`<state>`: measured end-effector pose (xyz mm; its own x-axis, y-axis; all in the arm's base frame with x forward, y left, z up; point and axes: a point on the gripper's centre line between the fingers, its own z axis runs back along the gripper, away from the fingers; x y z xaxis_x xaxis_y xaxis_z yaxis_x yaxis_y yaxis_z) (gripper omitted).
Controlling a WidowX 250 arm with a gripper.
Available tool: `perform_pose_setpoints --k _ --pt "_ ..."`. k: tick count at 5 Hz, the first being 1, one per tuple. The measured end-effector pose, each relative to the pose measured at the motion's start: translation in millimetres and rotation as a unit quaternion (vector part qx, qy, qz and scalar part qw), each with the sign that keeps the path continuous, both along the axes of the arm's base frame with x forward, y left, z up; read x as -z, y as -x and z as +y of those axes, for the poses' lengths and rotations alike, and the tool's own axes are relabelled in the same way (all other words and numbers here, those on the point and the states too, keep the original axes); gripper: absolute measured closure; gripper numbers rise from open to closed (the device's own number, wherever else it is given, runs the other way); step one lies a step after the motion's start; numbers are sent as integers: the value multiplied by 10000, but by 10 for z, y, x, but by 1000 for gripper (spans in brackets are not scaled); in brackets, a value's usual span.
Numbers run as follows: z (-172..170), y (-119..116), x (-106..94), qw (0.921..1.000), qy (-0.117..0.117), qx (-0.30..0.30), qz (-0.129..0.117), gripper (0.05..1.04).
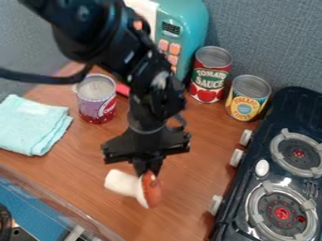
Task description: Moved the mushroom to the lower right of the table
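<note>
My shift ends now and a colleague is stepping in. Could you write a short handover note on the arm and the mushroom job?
Hand: closed on the mushroom at its orange cap, with the white stem pointing left.
Place: low in the view, over the wooden table, left of the stove. I can't tell whether the mushroom touches the tabletop.
Done: the mushroom is gripped.
Left: likely bring it a bit further to the lower right, set it down, let go and back off. Mind the stove's knobs on that side.
</note>
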<state>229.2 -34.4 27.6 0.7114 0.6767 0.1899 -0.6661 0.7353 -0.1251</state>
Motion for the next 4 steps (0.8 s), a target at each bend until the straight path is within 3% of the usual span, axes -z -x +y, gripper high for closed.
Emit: perform_pose_setpoints --k 1,2,3,4 --pt "-75 48 139 9998 -5 147 96 989" --pt "-120 78 192 9996 18 181 205 901" --pt "-100 70 188 9998 -87 110 164 665" --pt "-115 60 158 9990 -426 140 24 348"
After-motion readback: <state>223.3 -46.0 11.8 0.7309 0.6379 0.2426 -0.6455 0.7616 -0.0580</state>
